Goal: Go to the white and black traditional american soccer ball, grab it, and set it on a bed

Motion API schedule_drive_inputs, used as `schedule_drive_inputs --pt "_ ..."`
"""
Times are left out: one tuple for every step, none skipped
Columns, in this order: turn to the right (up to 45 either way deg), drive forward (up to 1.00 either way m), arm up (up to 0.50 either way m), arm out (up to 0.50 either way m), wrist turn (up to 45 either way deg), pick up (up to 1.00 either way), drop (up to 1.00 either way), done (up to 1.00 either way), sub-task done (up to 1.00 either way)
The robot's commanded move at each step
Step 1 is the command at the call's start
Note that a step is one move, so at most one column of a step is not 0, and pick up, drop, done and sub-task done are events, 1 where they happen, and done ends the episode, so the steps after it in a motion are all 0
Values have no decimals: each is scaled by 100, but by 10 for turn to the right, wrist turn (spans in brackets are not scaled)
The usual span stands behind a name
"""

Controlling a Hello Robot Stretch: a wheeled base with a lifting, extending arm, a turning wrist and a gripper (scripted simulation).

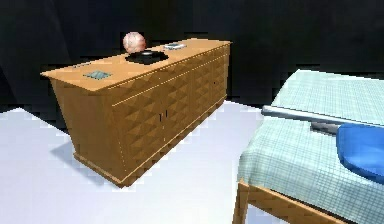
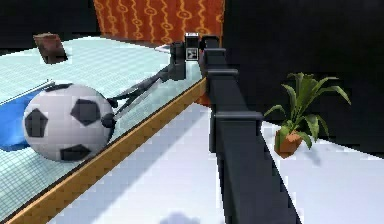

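Observation:
A white and black soccer ball [image 2: 68, 122] shows large at the arm side view's left, over the bed's [image 2: 130, 65] pale checked cover near its wooden edge. The dark arm [image 2: 238, 140] rises from the bottom edge, and the gripper [image 2: 108, 108] reaches left with its thin fingers [image 2: 135, 90] ending at the ball's right side. The ball lies against the bed cover behind it, so I cannot tell whether the gripper holds it. In the forward view the same bed [image 1: 300, 140] fills the lower right.
A blue cushion [image 1: 365, 150] and a grey long object [image 1: 300, 117] lie on the bed. A wooden dresser [image 1: 140, 100] with a pink globe [image 1: 135, 41] stands ahead on the left. A potted plant [image 2: 300, 112] stands on the floor; a small brown object [image 2: 50, 46] sits on the bed.

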Motion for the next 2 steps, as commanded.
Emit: schedule_drive_inputs --pt "0 0 0 0 -240 0 0 0 0" --pt "0 0 0 -42 0 0 0 0 0"
